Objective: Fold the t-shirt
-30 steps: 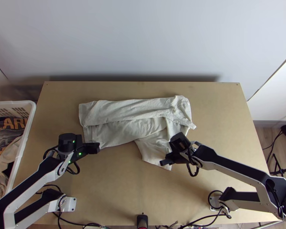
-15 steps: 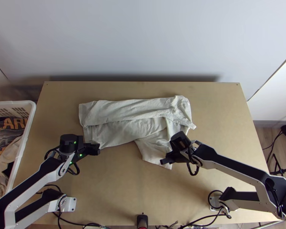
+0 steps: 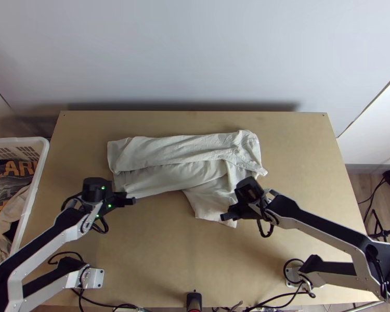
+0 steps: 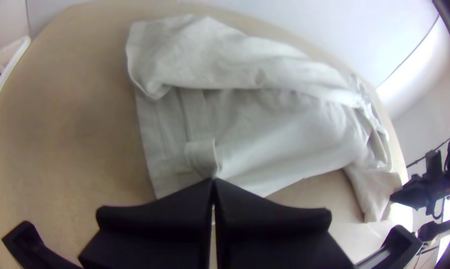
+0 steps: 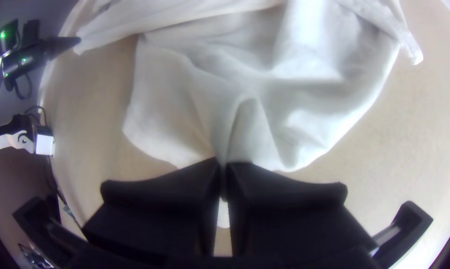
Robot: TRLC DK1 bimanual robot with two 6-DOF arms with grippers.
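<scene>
A pale grey-white t-shirt (image 3: pixel 179 148) lies across the table's far middle, its far part doubled over in a long strip, with a wrinkled flap hanging toward the near side at its right. My left gripper (image 3: pixel 130 200) is at the shirt's near left corner; in the left wrist view my left gripper (image 4: pixel 213 187) is shut on the near edge of the cloth (image 4: pixel 284 134). My right gripper (image 3: pixel 226 214) is at the flap's near end; in the right wrist view my right gripper (image 5: pixel 224 172) is shut on a gathered fold of the cloth (image 5: pixel 254 119).
A white basket (image 3: pixel 36 179) holding mixed clothes stands at the left of the wooden table (image 3: pixel 294 156). A small dark device (image 3: pixel 194 300) sits at the near edge, with cables beside it. Bare wood surrounds the shirt.
Both grippers have shifted slightly toward the far side, and the held near edges of the shirt have moved with them. The far strip has stayed where it was.
</scene>
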